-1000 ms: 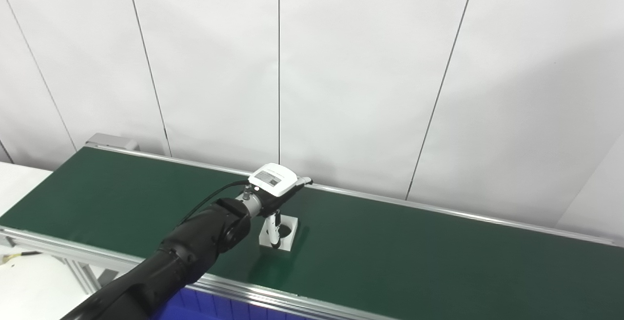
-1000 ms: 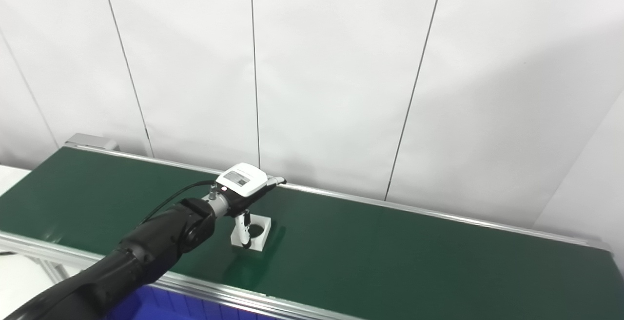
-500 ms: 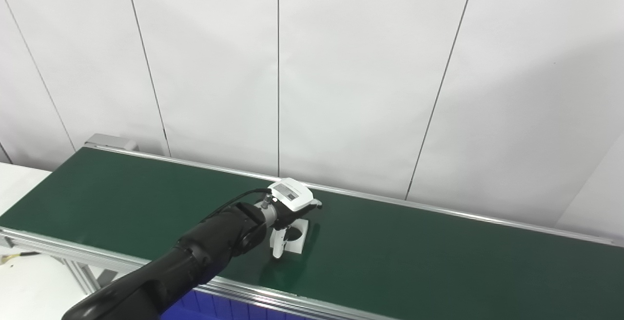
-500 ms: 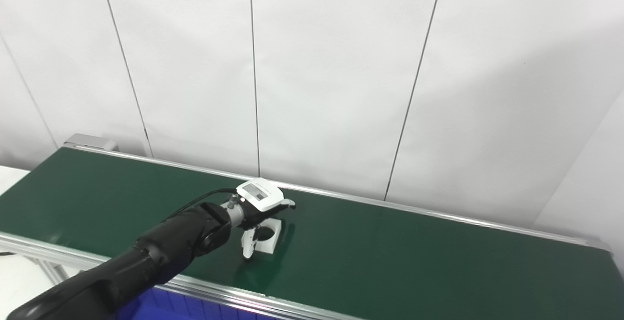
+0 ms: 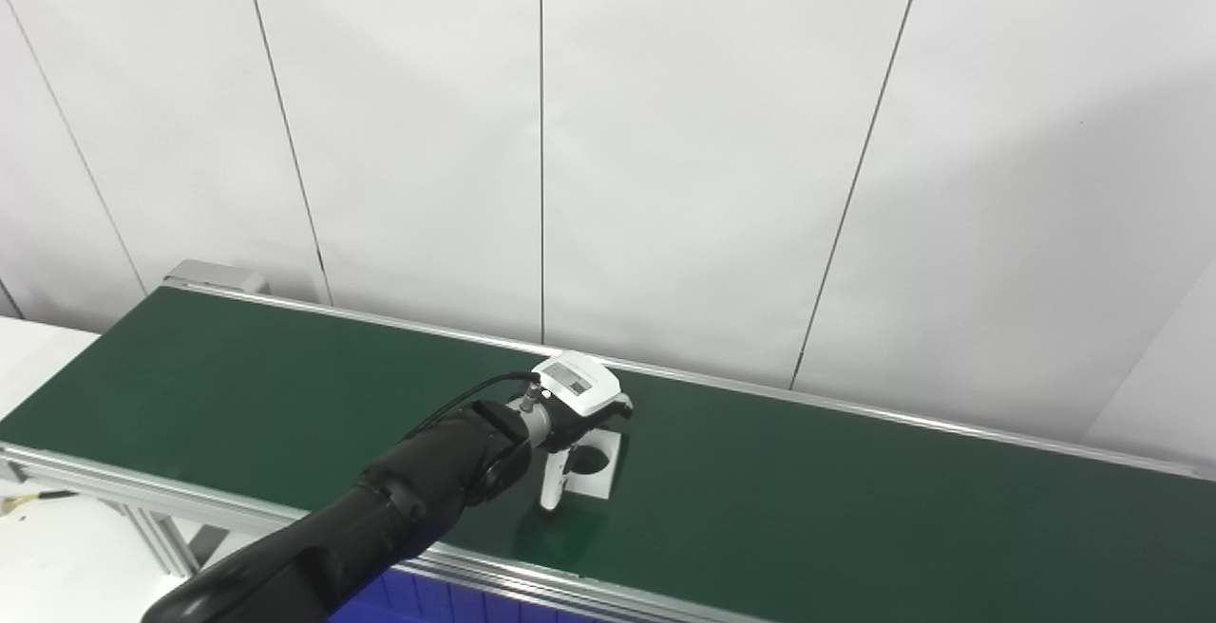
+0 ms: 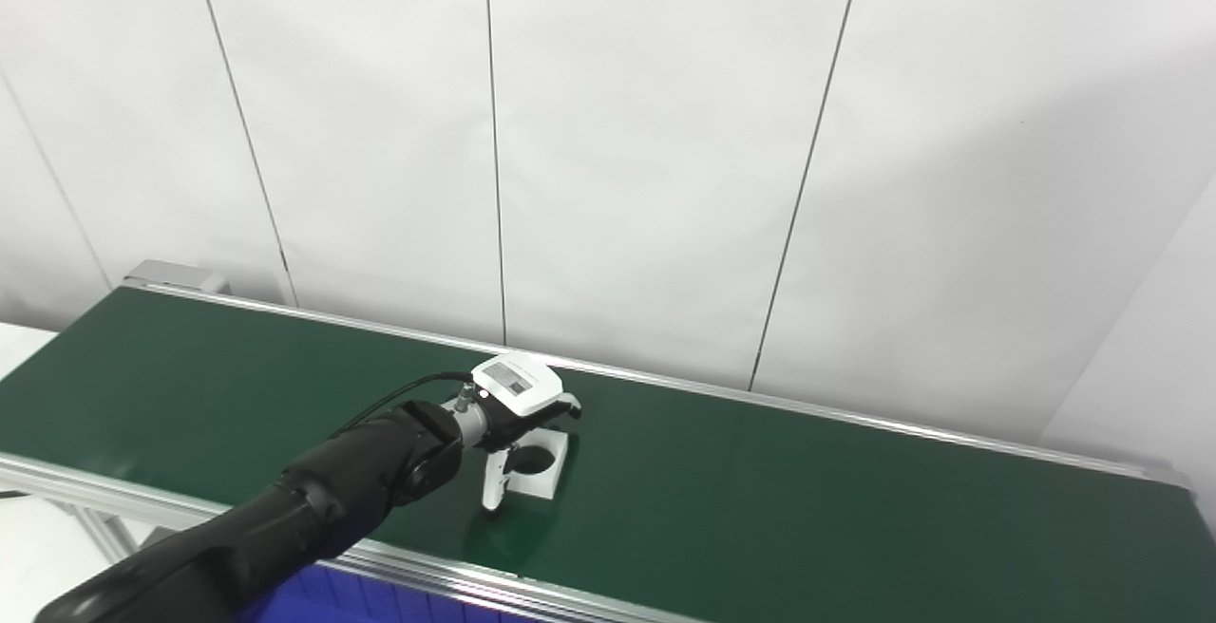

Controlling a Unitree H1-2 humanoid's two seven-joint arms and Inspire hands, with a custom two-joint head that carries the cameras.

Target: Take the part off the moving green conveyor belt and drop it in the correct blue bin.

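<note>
Left hand point(image 5: 578, 403) reaches in from the near left, low over the green conveyor belt point(image 5: 855, 500), white back plate up, palm down over the part point(image 5: 598, 462). The part is a white square block with a round hole, lying flat on the belt about mid-width, left of the belt's middle. A white thumb hangs down at the block's near left edge, touching or just beside it; the other fingers point(image 6: 567, 405) curl past its far side. They look apart, bracketing the block rather than clamped on it, though contact on the far side is hidden by the hand. Block not lifted: it sits flat on the belt. The top-down straddle makes sense for a moving target, I judge: the block can drift between thumb and fingers before they close. A strip of blue bin point(image 5: 380, 594) shows under the near rail, beneath the arm. Right hand not in view.
</note>
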